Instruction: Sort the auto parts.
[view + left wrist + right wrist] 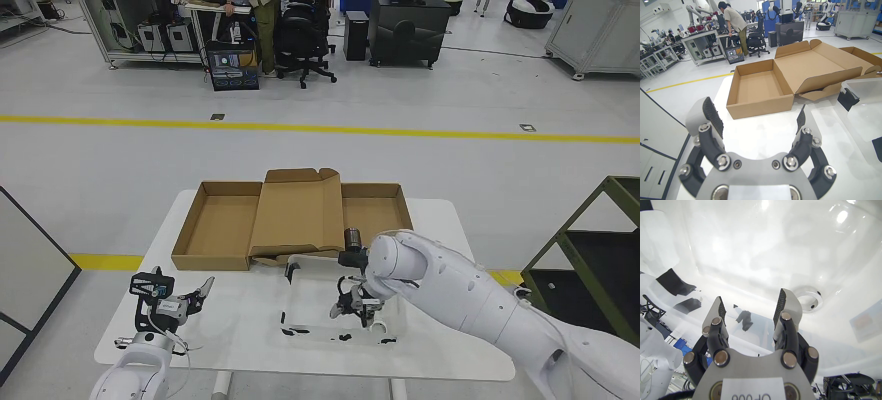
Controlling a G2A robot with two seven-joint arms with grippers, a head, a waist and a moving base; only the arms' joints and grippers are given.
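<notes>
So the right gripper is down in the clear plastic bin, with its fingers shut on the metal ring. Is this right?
Not quite: the right gripper is open and holds nothing. It is down in the clear plastic bin, but the metal ring lies on the bin floor beside one finger. The right wrist view shows this.

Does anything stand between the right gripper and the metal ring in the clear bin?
Nothing visible does. The open right gripper is inside the clear bin, and the metal ring lies on its bare floor close beside the gripper.

Half-cut label [753,386] on right pincer [751,298], likely unreadable
</notes>
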